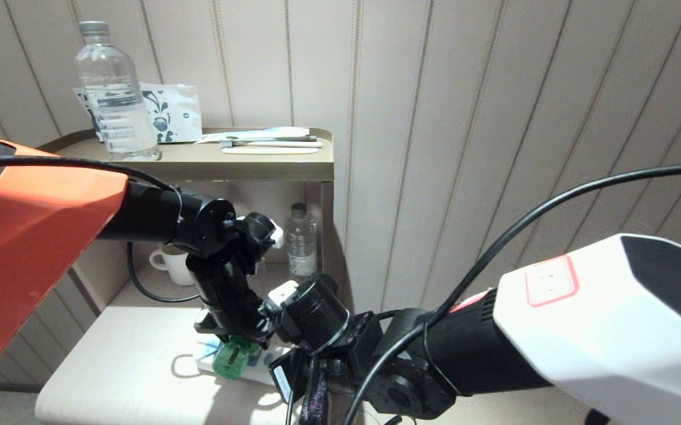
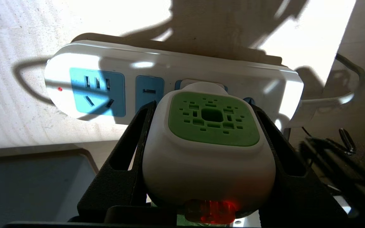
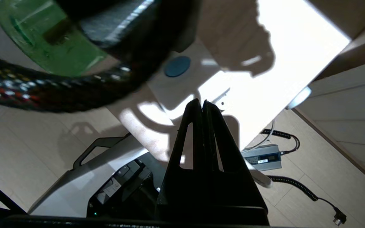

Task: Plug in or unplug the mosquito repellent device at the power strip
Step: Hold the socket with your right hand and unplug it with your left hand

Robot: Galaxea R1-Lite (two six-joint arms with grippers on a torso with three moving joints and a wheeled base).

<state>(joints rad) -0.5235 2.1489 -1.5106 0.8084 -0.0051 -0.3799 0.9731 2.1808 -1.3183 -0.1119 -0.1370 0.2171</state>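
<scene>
The mosquito repellent device [image 2: 210, 148], a white head with a green vented top, sits plugged into the white power strip [image 2: 169, 66], and a red light glows at its base. My left gripper [image 2: 203, 106] is shut on the device, one black finger against each side of the head. In the head view the device's green bottle [image 1: 233, 357] shows under the left gripper, over the power strip [image 1: 264, 361] on the low table. My right gripper [image 3: 202, 103] is shut on nothing, its fingertips together just above the strip's end [image 3: 182, 85] near a blue button.
A large water bottle [image 1: 114, 94], a sachet [image 1: 172, 112] and a toothbrush [image 1: 269, 141] lie on the upper shelf. A mug [image 1: 173, 264] and a small bottle [image 1: 302, 242] stand on the lower shelf behind the strip. A grey charger [image 3: 261, 156] lies on the floor.
</scene>
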